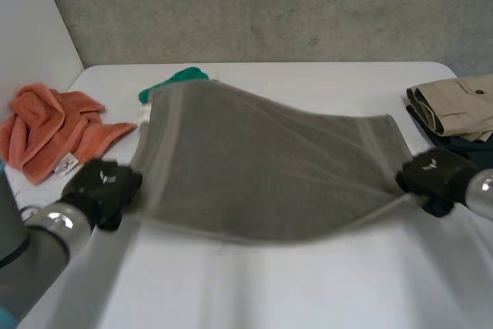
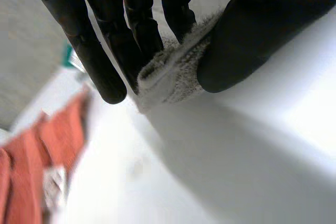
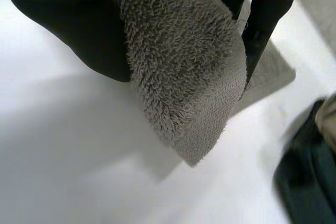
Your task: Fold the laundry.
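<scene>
Holding a grey towel (image 1: 262, 167) stretched across the middle of the frame, sagging slightly at its centre above the white desk (image 1: 308, 290). Gripping its lower-left corner with the left robot hand (image 1: 100, 186) at the left of the frame. In the left wrist view, pinching the hemmed towel corner between straight fingers (image 2: 105, 51) and thumb (image 2: 262, 30), just above the desk. Gripping the opposite corner with the right robot hand (image 1: 431, 175) at the right edge of the frame. In the right wrist view, clamping a thick fold of towel between thumb (image 3: 68, 24) and fingers (image 3: 262, 19), with the loose corner drooping below the fingertips. Reaching with the towel's far edge up to a green cloth (image 1: 173, 82) at upper left. Leaving crumpled orange cloths (image 1: 50, 132) lying at far left, close beside the towel. Leaving a folded beige garment (image 1: 458, 105) stacked on a dark garment (image 1: 462, 144) at upper right, just beyond the right robot hand.
</scene>
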You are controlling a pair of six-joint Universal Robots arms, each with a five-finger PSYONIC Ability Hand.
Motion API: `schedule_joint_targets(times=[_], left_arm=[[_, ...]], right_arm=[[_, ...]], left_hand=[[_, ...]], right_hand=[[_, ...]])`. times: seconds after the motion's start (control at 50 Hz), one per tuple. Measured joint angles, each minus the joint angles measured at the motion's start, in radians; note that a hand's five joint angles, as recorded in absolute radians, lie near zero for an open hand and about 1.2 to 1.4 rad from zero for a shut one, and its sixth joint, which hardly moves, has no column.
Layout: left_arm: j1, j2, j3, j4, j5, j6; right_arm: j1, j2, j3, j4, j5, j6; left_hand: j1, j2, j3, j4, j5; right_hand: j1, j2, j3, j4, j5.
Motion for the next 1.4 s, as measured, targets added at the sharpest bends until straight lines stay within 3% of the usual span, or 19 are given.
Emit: schedule_joint_targets(times=[0.14,0.24,0.4,0.54,0.7,0.72,0.74,0.76,0.78,0.8,0.84,0.92,1.14,1.26,1.4], left_arm=[[0.035,0.111,-0.049,-0.412,0.001,0.211],[0.03,0.131,-0.027,-0.503,0.021,0.301],[-0.038,0.005,0.133,-0.294,0.032,0.256],[-0.084,-0.229,0.363,-0.089,-0.01,0.194],[-0.111,-0.448,0.594,-0.046,-0.092,0.183],[-0.119,-0.51,0.668,-0.059,-0.111,0.182],[-0.121,-0.527,0.689,-0.065,-0.114,0.182],[-0.124,-0.541,0.706,-0.069,-0.115,0.182],[-0.13,-0.568,0.738,-0.077,-0.113,0.182],[-0.133,-0.577,0.75,-0.079,-0.11,0.183],[-0.142,-0.598,0.779,-0.082,-0.099,0.184],[-0.153,-0.603,0.796,-0.07,-0.076,0.182],[-0.149,-0.588,0.756,-0.001,-0.051,0.145],[-0.143,-0.649,0.777,0.077,-0.041,0.09],[-0.141,-0.72,0.853,0.13,-0.034,0.032]], right_arm=[[-0.107,-0.097,0.056,0.302,0.083,-0.215],[-0.107,-0.096,0.041,0.327,0.096,-0.215],[-0.023,-0.02,-0.026,0.082,0.091,0.023],[0.048,0.085,-0.11,-0.162,0.157,0.201],[0.108,0.21,-0.22,-0.267,0.265,0.255],[0.129,0.259,-0.266,-0.269,0.306,0.254],[0.136,0.275,-0.282,-0.266,0.324,0.252],[0.14,0.281,-0.289,-0.265,0.332,0.252],[0.154,0.306,-0.317,-0.26,0.369,0.251],[0.16,0.314,-0.327,-0.259,0.386,0.251],[0.176,0.33,-0.352,-0.26,0.433,0.257],[0.197,0.318,-0.36,-0.291,0.481,0.287],[0.213,0.269,-0.311,-0.424,0.43,0.363],[0.207,0.385,-0.395,-0.426,0.399,0.42],[0.196,0.455,-0.483,-0.447,0.437,0.498]], left_hand=[[0.0,0.0,0.0,0.0,0.0],[0.0,0.0,0.0,0.0,0.0],[0.0,0.0,0.0,0.0,0.0],[0.0,0.0,0.0,0.0,0.0],[0.0,0.0,0.0,0.0,0.0],[-0.043,-0.045,-0.045,-0.045,-0.042],[-0.043,-0.045,-0.045,-0.045,-0.042],[-0.175,-0.189,-0.187,-0.171,-0.162],[-0.512,-0.483,-0.454,-0.465,-0.451],[-0.586,-0.548,-0.539,-0.531,-0.515],[-0.934,-0.891,-0.871,-0.892,-0.864],[-0.972,-0.987,-0.982,-0.998,-0.964],[-0.972,-0.993,-0.986,-1.001,-0.964],[-0.972,-0.993,-0.986,-1.001,-0.964],[-0.972,-0.993,-0.986,-1.001,-0.964]], right_hand=[[0.0,0.0,0.0,0.0,0.001],[0.0,0.0,0.0,0.001,0.001],[0.0,0.0,0.0,0.001,0.01],[0.0,0.0,0.001,0.001,0.01],[-0.005,-0.012,-0.007,-0.007,0.002],[-0.151,-0.214,-0.216,-0.221,-0.196],[-0.209,-0.274,-0.274,-0.278,-0.275],[-0.392,-0.459,-0.45,-0.453,-0.458],[-0.636,-0.702,-0.687,-0.668,-0.684],[-0.74,-0.807,-0.791,-0.793,-0.793],[-0.877,-0.948,-0.947,-0.95,-0.95],[-0.885,-0.97,-0.978,-0.982,-0.965],[-0.885,-0.97,-0.978,-0.982,-0.965],[-0.885,-0.97,-0.978,-0.982,-0.965],[-0.885,-0.97,-0.978,-0.982,-0.965]])
